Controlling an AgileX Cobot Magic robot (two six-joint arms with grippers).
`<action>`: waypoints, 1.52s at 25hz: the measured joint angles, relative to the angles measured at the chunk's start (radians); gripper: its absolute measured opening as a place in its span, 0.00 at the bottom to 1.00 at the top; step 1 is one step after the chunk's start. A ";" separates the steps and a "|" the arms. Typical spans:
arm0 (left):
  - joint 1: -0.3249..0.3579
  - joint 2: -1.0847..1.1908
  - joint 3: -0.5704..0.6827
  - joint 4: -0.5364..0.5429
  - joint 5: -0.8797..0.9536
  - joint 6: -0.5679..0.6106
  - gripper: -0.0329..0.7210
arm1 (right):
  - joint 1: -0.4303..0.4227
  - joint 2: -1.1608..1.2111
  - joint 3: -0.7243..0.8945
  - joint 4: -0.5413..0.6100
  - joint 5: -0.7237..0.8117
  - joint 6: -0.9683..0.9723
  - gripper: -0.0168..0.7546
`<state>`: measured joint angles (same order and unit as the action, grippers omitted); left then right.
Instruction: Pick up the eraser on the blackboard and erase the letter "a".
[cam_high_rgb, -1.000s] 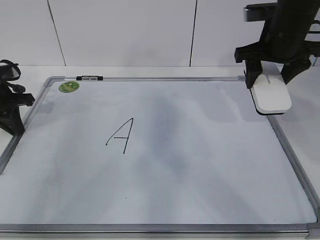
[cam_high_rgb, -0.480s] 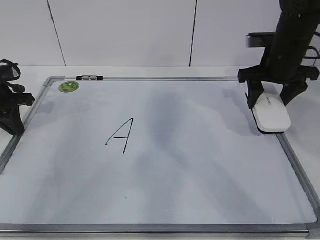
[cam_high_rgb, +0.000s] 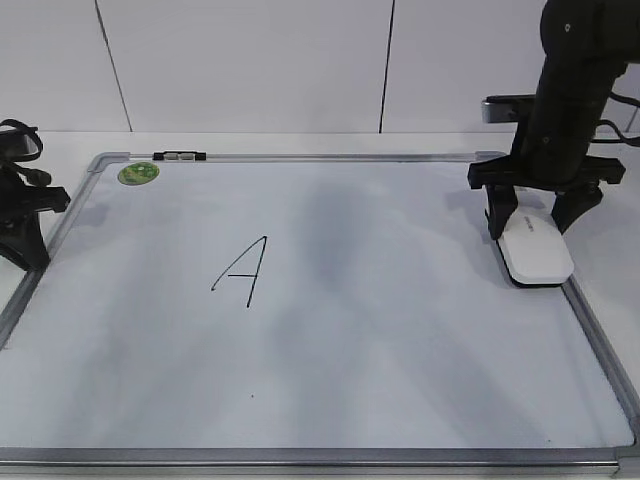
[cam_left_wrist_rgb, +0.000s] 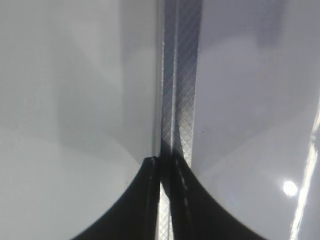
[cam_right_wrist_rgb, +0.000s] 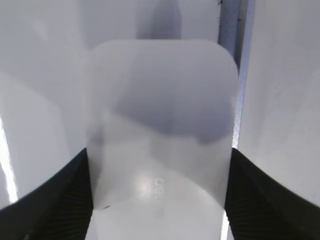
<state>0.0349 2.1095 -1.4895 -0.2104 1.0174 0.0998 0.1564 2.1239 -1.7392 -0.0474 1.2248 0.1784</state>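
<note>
The blackboard (cam_high_rgb: 400, 330) is a white board in a silver frame lying flat on the table. My right gripper (cam_high_rgb: 530, 222) is shut on the white eraser (cam_high_rgb: 537, 255), holding it low over the board beside the right frame rail. In the right wrist view the eraser (cam_right_wrist_rgb: 160, 125) fills the space between the two fingers (cam_right_wrist_rgb: 159, 165). A tall capital "A" (cam_high_rgb: 243, 272) is drawn left of centre. No lowercase "a" shows in any view. My left gripper (cam_high_rgb: 25, 235) is shut and empty at the board's left rail (cam_left_wrist_rgb: 182, 75).
A round green sticker (cam_high_rgb: 138, 173) and a small black-and-silver clip (cam_high_rgb: 180, 156) sit at the board's far left corner. A tiny black dot (cam_high_rgb: 252, 396) lies below the "A". A white panelled wall stands behind the table.
My right gripper has carried the eraser from above the far right corner toward the near side and down, onto the board area beside the right rail. The left arm has not moved.
</note>
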 joint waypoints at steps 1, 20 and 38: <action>0.000 0.000 0.000 0.000 0.000 0.000 0.06 | 0.000 0.000 0.000 0.000 0.000 0.000 0.73; 0.000 0.000 0.000 0.000 0.000 0.000 0.06 | -0.005 0.021 0.000 -0.019 -0.003 -0.002 0.73; 0.000 0.000 0.000 0.000 0.000 0.000 0.06 | -0.005 0.048 0.000 0.003 -0.004 -0.003 0.75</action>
<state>0.0349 2.1095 -1.4895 -0.2104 1.0174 0.0998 0.1517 2.1717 -1.7392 -0.0442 1.2208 0.1759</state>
